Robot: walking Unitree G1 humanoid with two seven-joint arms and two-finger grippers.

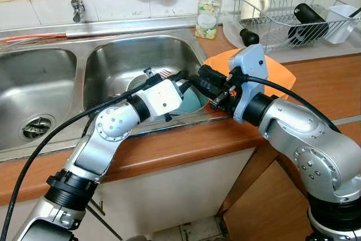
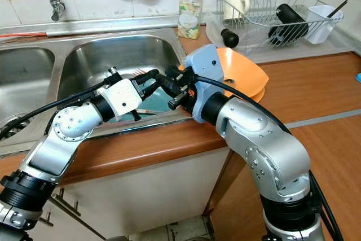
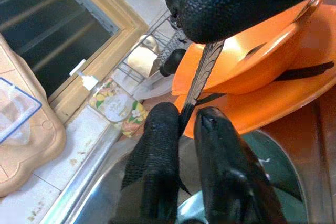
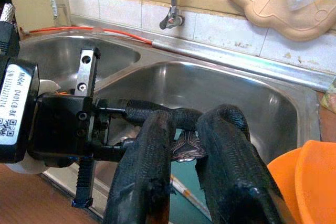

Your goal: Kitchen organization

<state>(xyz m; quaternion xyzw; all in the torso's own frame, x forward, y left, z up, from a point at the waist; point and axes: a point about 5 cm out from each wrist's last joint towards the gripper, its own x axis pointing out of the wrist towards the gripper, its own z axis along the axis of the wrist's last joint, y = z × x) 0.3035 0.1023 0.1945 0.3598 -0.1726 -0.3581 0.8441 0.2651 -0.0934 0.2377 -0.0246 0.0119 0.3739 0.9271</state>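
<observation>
Grippers meet over the right basin of the steel sink [image 1: 107,63], at the middle of the head-camera frames. The left gripper [image 1: 183,80] reaches in from the lower left, the right gripper [image 1: 204,80] from the right, and their black fingers come together just above a teal dish [image 1: 189,104] lying in the basin.

Between them is a slim metal utensil handle [image 3: 202,72] with a patterned surface. In the left wrist view the left gripper's fingers [image 3: 157,150] are nearly closed and pinch one end of the handle, while its other end disappears under a black finger of the right gripper. In the right wrist view the decorated end [image 4: 185,148] sits between the right gripper's two fingers [image 4: 142,171], which stand a little apart; whether they press it cannot be told.

Stacked orange plates and a bowl [image 2: 245,74] rest on the wooden counter [image 2: 316,86] just right of the sink. A soap dispenser [image 1: 208,9] stands at the upper centre, beside a wire dish rack [image 1: 293,15] in the upper right holding a mug and dark items.
</observation>
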